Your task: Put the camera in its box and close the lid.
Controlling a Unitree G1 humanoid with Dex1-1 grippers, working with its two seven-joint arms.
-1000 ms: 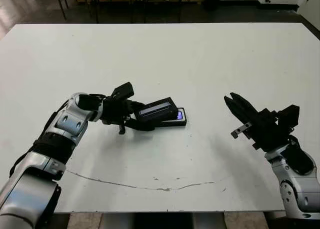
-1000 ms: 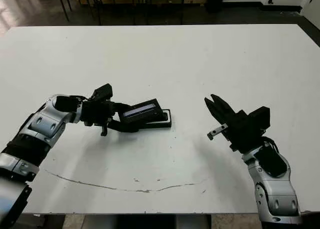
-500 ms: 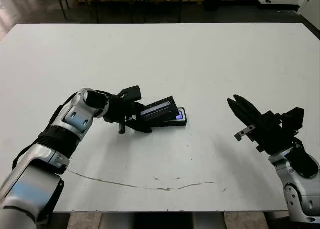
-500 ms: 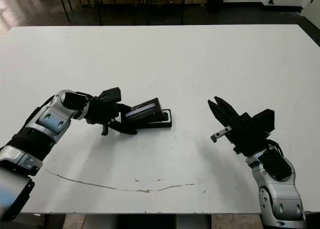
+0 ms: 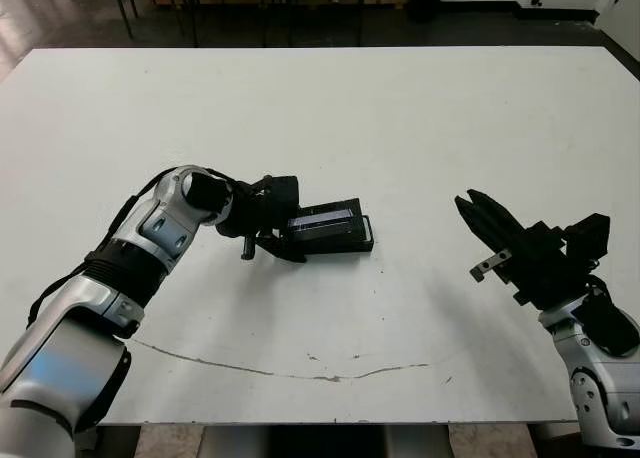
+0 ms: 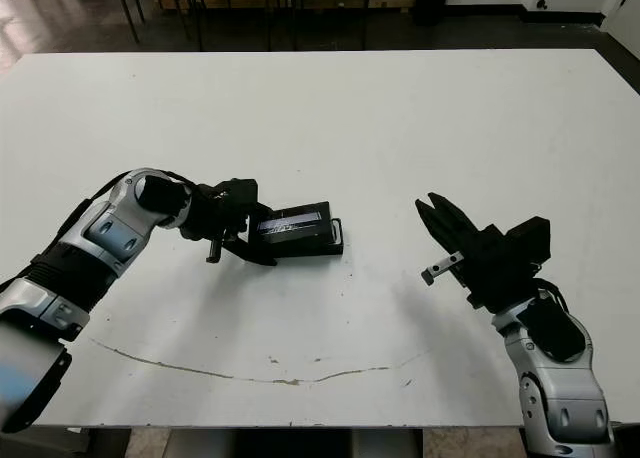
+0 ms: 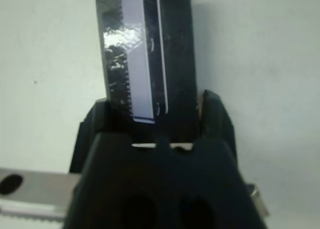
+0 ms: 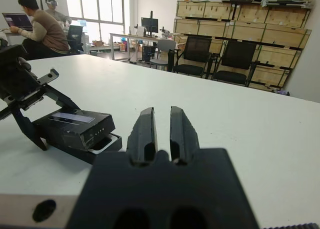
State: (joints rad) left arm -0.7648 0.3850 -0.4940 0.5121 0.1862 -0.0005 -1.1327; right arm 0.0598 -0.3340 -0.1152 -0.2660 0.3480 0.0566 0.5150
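The black lid (image 5: pixel 330 221), with its glossy strip on top, lies almost flat over the box (image 5: pixel 367 240), whose rim shows only at the end away from my left arm. My left gripper (image 5: pixel 290 228) is shut on the lid's near end, one finger on each long side in the left wrist view. In the right wrist view the lid (image 8: pixel 75 125) sits a little askew on the box (image 8: pixel 103 144), with a sliver of white lining showing. The camera is hidden under the lid. My right gripper (image 5: pixel 468 200) hovers shut above the table to the right, well apart from the box.
A thin dark scratch (image 5: pixel 280 370) crosses the white table (image 5: pixel 400 128) near its front edge. Beyond the table's far side stand chairs (image 8: pixel 235 59) and wooden crates, and a person (image 8: pixel 40 31) sits at a desk.
My left gripper has lowered the tilted lid until it lies nearly flat on the box, hiding the camera's blue screen. The right arm has barely moved.
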